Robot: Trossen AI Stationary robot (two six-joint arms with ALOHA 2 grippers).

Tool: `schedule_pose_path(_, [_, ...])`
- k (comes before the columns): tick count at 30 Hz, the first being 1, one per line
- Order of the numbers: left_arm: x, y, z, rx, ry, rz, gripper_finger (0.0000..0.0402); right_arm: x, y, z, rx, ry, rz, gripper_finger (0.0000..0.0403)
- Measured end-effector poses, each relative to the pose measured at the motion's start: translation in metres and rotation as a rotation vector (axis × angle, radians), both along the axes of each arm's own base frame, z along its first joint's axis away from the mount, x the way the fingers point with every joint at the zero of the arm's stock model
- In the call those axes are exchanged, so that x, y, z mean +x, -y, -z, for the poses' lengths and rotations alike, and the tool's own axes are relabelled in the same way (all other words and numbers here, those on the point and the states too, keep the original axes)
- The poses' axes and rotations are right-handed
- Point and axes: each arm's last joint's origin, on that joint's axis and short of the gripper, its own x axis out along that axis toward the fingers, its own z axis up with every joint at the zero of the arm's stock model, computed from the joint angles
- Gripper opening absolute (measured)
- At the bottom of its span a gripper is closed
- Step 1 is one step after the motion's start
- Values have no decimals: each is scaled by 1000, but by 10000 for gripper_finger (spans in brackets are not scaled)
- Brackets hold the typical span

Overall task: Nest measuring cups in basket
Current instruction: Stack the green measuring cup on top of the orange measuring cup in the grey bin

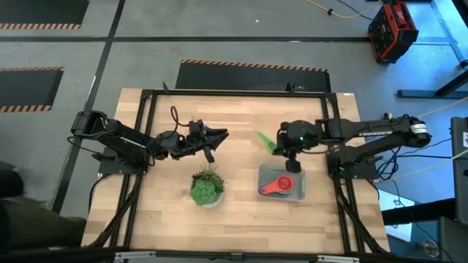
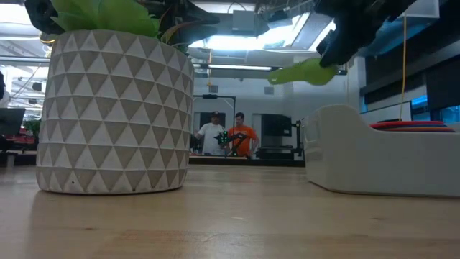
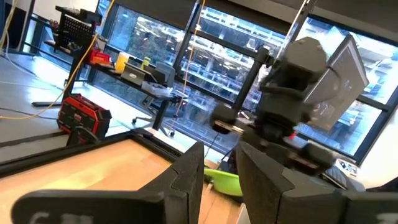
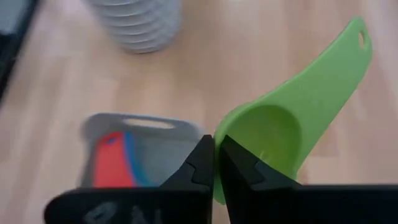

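Pinching green cup [image 4: 292, 130] rim, right gripper [image 4: 214, 155], basket [image 1: 281, 191] contents apparently red, blue.

Grey floor [image 1: 219, 29], hazard-striped mats [image 1: 252, 73]

The basket [image 2: 374, 162] ran off the low view's right edge, and its wall hid all but the rims of the cups [image 2: 410, 125] stacked inside. The plant pot [image 2: 115, 111] beside the basket was cropped at the top. Two people [image 2: 228, 134] behind the pot were too small to make out.
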Motion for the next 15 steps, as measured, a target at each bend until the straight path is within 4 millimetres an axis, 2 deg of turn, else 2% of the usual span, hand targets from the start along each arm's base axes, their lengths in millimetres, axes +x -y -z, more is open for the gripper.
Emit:
schedule_pose_path(9, [2, 0, 10, -34, -90, 8, 89, -3, -31, -1, 96, 3, -275, 18])
schedule_pose_path(15, [2, 0, 11, -38, -96, 8, 89, -10, -54, 0, 77, 9, -568, 18])
